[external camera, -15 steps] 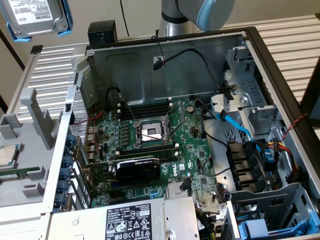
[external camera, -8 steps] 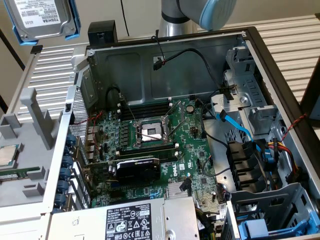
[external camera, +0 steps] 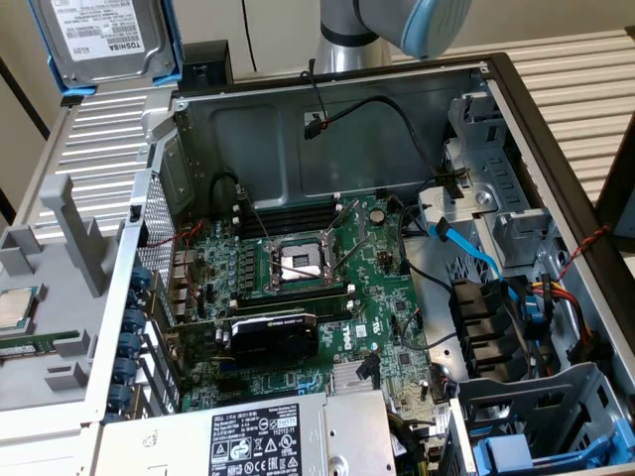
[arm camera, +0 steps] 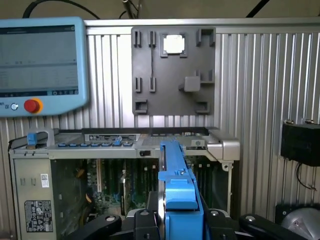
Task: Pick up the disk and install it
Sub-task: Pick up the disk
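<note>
The disk (external camera: pixel 109 40), held off the far corner of the open computer case (external camera: pixel 298 149) at the exterior view's left, carried a white label with the brand TOSHIBA, seen upside down. The finer lines around the brand could not be read.

At the near edge of the case, the power-supply box (external camera: pixel 327 436) bore a black label (external camera: pixel 263 441) with rows of small print and round warning signs, none of them legible.

In the wrist view, the teach pendant (arm camera: pixel 40 65) past the case showed a screen of faint lines too pale to read. A dark sticker (arm camera: pixel 38 216) and a small white sticker (arm camera: pixel 44 180) on the case's grey end held only unreadable print.
</note>
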